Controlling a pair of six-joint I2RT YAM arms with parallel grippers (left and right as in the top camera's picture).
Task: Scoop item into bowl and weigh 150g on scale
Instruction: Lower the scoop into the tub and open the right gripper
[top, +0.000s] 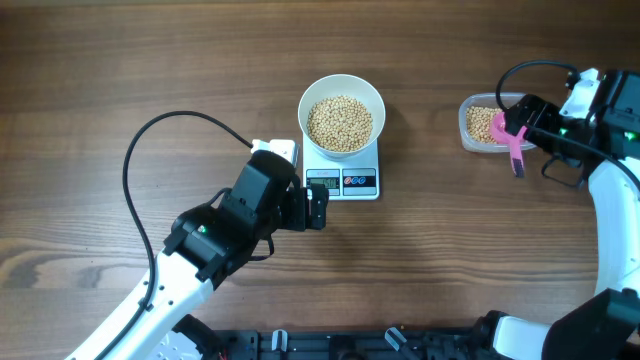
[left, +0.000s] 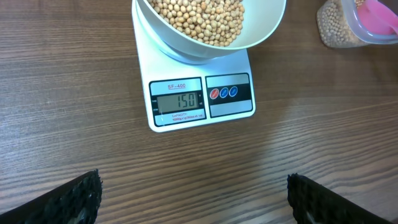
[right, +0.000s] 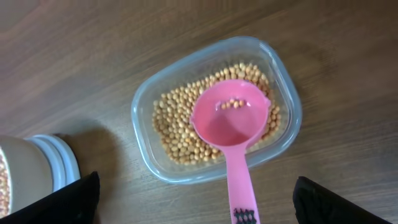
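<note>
- We take the scale (top: 343, 178) as our landmark: it sits on the wooden surface (top: 120, 60), with its display (left: 179, 101) and its dark button panel on the edge facing the robot
- The bowl (top: 341, 113) stands on the scale's platform, just behind the display, and covers most of the platform
- The item (top: 339, 122), small round tan beans, lies as a loose heap inside the bowl on the scale and comes up to a level below the white rim
- In the left wrist view we read 150 on the display
- A clear plastic tub (top: 478, 125) rests on the surface well to the right of the scale, apart from it, and holds a shallow layer of the same beans
- A pink scoop (right: 231, 121) lies with its cup in the tub on top of those beans; a few beans sit in the cup, and the handle reaches out over the tub's rim on the robot's side
- The right end effector (right: 199, 204) hovers over the tub, to the right of the scale; its fingers (right: 62, 200) stand wide apart on either side of the scoop handle without touching it, so it holds nothing
- The left end effector (left: 194, 202) hangs just in front of the scale, on the robot's side of the display; its jaws are spread wide and it holds nothing
</note>
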